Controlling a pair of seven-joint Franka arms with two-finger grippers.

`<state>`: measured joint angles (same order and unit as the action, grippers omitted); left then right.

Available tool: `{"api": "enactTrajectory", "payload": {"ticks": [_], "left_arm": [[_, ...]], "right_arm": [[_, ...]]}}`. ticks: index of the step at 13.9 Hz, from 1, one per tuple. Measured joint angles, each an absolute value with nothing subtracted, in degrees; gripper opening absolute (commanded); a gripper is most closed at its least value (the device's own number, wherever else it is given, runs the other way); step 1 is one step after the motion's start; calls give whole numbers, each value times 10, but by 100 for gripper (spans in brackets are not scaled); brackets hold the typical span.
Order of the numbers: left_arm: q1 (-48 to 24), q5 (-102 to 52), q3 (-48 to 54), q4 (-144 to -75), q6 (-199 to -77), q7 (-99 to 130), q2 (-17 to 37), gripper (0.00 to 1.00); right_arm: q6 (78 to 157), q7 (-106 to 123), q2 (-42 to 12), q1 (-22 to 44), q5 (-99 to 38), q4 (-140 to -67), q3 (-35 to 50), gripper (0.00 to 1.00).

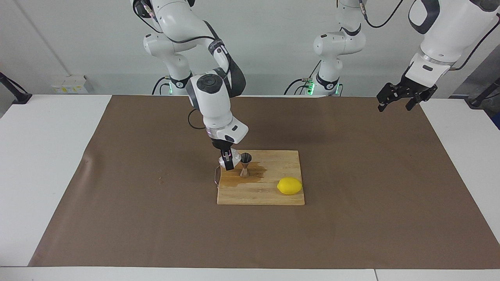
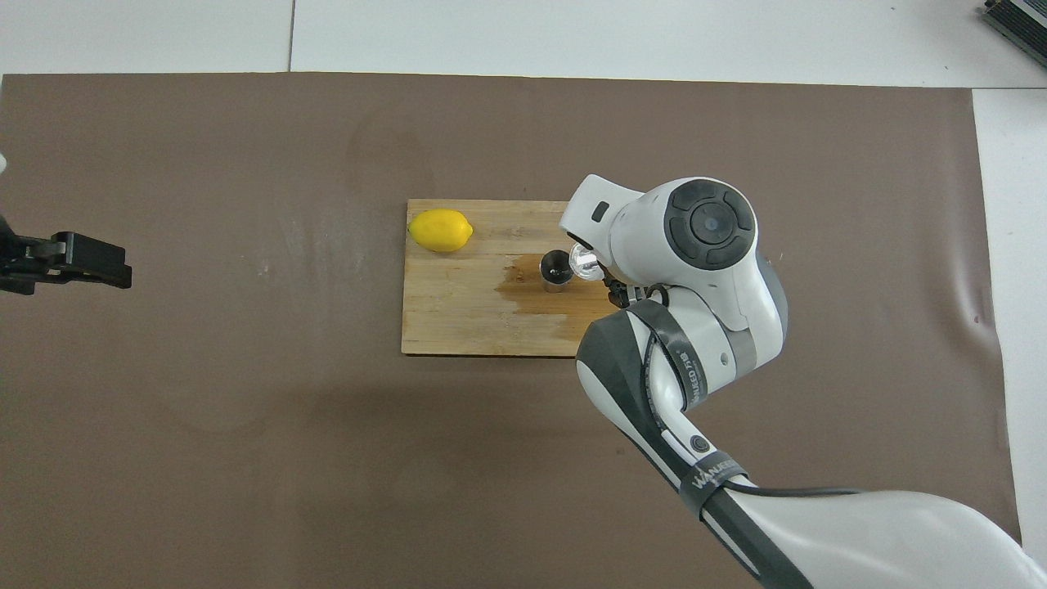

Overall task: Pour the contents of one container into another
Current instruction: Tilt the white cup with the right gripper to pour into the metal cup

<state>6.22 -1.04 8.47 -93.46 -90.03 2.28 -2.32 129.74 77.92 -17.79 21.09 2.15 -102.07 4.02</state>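
Facing view: glass cup (image 1: 230,157) in right end effector (image 1: 227,160), beside jigger (image 1: 245,164)

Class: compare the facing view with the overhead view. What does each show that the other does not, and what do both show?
Only the facing view shows both arms' bases, the jigger's hourglass profile, and the right gripper's fingers clamped on the glass cup.

Only the overhead view looks down into the jigger's open mouth, with the glass cup tipped at its rim.

Both show the wooden board, the dark wet stain around the jigger, the lemon toward the left arm's end of the board, and the left gripper waiting, raised at its own end of the table.
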Motion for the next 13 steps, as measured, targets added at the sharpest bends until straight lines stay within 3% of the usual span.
{"api": "enactTrajectory", "payload": {"ticks": [13], "left_arm": [[62, -10, 85, -935, -900, 23, -23, 100]], "right_arm": [[1298, 756, -168, 220, 103, -1018, 40, 30]]}}
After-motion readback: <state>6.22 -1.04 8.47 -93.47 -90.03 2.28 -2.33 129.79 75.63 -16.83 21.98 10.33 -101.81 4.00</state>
